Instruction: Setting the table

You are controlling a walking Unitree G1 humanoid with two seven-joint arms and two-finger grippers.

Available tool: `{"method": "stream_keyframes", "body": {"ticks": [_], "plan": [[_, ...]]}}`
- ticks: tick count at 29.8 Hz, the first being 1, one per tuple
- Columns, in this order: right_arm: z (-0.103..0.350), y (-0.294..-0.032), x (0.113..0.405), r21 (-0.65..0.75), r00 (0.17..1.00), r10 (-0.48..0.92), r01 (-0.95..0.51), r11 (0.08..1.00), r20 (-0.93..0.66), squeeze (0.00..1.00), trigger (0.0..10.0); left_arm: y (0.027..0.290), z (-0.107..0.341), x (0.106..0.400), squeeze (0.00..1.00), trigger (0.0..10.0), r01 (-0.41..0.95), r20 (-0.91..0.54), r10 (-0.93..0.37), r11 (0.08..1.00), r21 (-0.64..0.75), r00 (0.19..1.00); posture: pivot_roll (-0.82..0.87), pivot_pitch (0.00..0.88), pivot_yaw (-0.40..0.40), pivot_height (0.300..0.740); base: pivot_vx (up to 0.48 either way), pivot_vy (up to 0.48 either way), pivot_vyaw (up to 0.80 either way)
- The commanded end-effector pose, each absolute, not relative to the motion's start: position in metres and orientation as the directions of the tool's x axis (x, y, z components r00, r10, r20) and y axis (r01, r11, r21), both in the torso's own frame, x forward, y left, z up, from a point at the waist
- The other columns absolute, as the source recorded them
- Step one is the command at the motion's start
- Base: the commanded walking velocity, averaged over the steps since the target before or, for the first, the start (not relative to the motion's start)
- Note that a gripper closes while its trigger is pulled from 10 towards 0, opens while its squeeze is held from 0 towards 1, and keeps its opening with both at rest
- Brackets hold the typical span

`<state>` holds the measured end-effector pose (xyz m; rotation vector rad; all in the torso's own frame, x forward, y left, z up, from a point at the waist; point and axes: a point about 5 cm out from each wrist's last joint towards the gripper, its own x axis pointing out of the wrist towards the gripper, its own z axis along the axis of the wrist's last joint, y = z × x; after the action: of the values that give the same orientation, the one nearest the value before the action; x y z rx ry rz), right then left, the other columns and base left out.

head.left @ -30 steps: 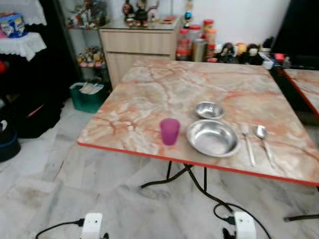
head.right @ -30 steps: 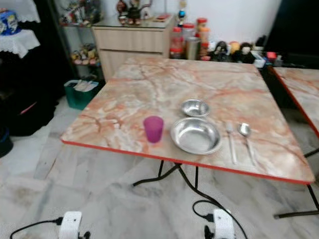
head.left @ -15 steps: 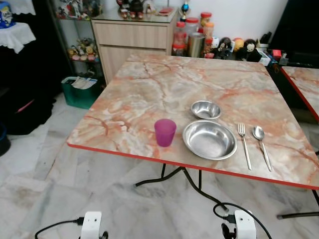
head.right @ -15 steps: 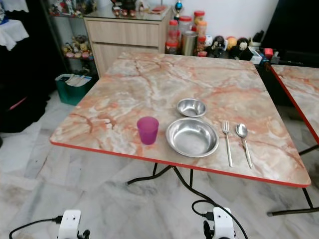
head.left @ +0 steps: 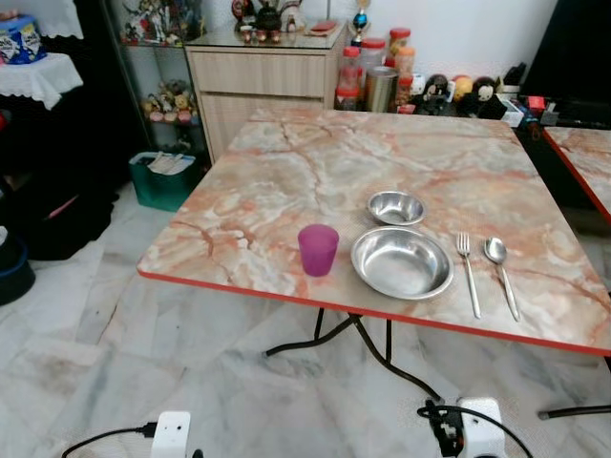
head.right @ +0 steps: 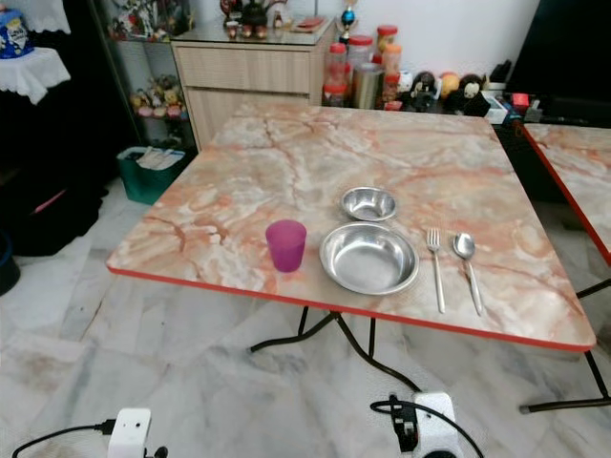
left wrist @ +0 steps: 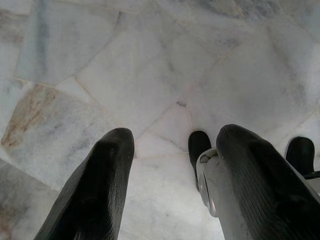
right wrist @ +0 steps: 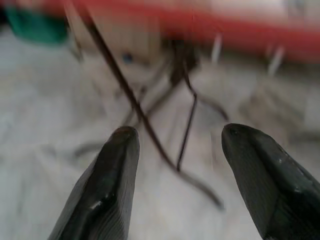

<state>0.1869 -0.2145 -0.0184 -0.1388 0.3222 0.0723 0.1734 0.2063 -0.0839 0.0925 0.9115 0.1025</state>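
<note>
**One place setting laid; left gripper idle below the table, right gripper rising**

The table (head.left: 315,181) carries a single setting near its front edge. The plate (head.left: 402,262) sits at the centre of the group. The cup (head.left: 318,249) stands upright at its 9 o'clock, just beside it and apart. The bowl (head.left: 396,207) lies at its 12 o'clock, close to the rim; contact cannot be told. The fork (head.left: 468,273) and the spoon (head.left: 499,273) lie parallel at its 3 o'clock, fork nearer the plate, handles toward the front edge.

The left gripper (left wrist: 172,165) hangs over the floor (left wrist: 150,75), fingers spread and holding nothing. The right gripper (right wrist: 180,170) points at the table legs (right wrist: 145,110), below the red edge, fingers likewise spread and empty.

Judged progress: this setting looks complete, with dish, bowl, drinkware and cutlery in place. What is left, if anything, would be further settings on the bare part of the top; no spare tableware is evident within reach.
</note>
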Motion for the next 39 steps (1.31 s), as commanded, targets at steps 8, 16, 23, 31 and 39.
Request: {"method": "stream_keyframes", "body": {"ticks": [8, 16, 23, 31, 39], "plan": [[0.027, -0.19, 0.202, -0.138, 0.973, 0.165, -0.188, 0.973, -0.16, 0.0, 10.0, 0.208, -0.083, 0.175, 0.0, 10.0, -0.036, -0.782, 0.131, 0.99, 0.137, 0.609, -0.04, 0.0, 0.004, 0.719, 0.0, 0.0, 0.0], [0.077, -0.18, 0.234, -0.011, 0.996, 0.092, -0.092, 0.996, 0.013, 0.0, 10.0, 0.21, -0.083, 0.173, 0.0, 10.0, -0.046, -0.777, 0.142, 0.988, 0.144, 0.613, -0.05, 0.0, 0.014, 0.719, 0.0, 0.0, 0.0], [0.085, -0.187, 0.25, 0.085, 0.999, -0.007, 0.004, 0.996, 0.042, 0.0, 10.0, 0.21, -0.082, 0.174, 0.0, 10.0, -0.048, -0.771, 0.145, 0.988, 0.147, 0.62, -0.05, 0.0, 0.02, 0.719, 0.0, 0.0, 0.0], [0.104, -0.177, 0.29, 0.213, 0.996, -0.047, 0.03, 0.977, 0.076, 0.0, 10.0, 0.208, -0.077, 0.186, 0.0, 10.0, -0.059, -0.747, 0.141, 0.989, 0.135, 0.65, -0.05, 0.0, 0.022, 0.719, 0.0, 0.0, 0.0], [0.11, -0.17, 0.306, 0.218, 0.997, -0.018, 0.0, 0.976, 0.076, 0.0, 10.0, 0.207, -0.078, 0.183, 0.0, 10.0, -0.077, -0.748, 0.151, 0.988, 0.133, 0.646, -0.02, 0.0, 0.005, 0.719, 0.0, 0.0, 0.0]]}}
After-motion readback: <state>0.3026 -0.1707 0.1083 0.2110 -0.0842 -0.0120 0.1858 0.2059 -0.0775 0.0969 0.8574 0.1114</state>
